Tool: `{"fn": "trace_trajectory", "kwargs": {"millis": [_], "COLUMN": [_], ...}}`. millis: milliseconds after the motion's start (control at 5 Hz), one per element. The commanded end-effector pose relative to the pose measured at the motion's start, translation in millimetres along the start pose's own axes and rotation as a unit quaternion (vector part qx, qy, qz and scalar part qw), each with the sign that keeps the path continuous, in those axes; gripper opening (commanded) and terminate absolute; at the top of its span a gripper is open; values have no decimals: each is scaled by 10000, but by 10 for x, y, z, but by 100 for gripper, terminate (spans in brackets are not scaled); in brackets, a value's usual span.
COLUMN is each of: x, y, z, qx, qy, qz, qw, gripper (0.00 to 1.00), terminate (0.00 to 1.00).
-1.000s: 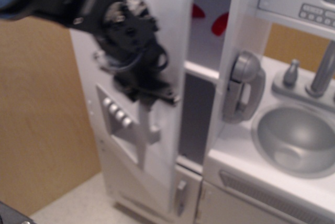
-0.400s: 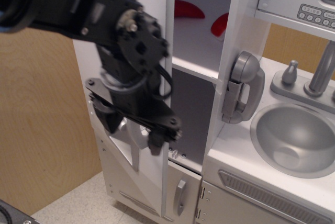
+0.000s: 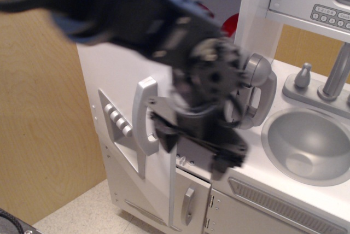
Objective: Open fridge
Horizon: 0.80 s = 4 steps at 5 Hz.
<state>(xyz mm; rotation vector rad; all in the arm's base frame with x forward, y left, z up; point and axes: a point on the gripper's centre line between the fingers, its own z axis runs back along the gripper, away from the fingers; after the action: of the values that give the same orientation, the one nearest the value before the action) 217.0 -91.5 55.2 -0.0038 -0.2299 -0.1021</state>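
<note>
The fridge's large white door (image 3: 117, 72) stands swung open towards me. Its vertical bar handle (image 3: 144, 118) and the dispenser panel with round buttons (image 3: 116, 118) are in plain view. Behind the door's edge the inside of the fridge shows, with a red item (image 3: 229, 24) on a shelf. My black gripper (image 3: 194, 149) is blurred with motion. It hangs in front of the fridge opening, to the right of the handle and apart from it. Its fingers (image 3: 164, 135) are spread, with nothing between them.
A grey toy phone (image 3: 262, 89) hangs on the post to the right of the fridge. A sink (image 3: 309, 144) and faucet (image 3: 336, 72) lie further right, with a vent grille (image 3: 284, 206) below. The smaller lower door has a short handle (image 3: 187, 205). A wooden wall (image 3: 38, 108) stands left.
The gripper was at the door handle and has let go, swinging right across the opening. The handle, hidden behind the gripper before, now shows bare. The door stays open.
</note>
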Motion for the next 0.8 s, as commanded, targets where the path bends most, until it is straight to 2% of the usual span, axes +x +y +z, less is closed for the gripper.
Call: {"fn": "trace_trajectory", "kwargs": {"millis": [0,200,400,600], "x": [546,697,660,513], "y": [-216,-122,44,160], "z": [-49,-143,-74,36], "qx": [-244,-85,44,-66], "qy": [-63,-148,-269,-136], "qz": [-164,-243,-302,-259], "qw": [9995,9996,9992,9995], "gripper": [100,100,100,100], "terminate": [0,0,0,0]}}
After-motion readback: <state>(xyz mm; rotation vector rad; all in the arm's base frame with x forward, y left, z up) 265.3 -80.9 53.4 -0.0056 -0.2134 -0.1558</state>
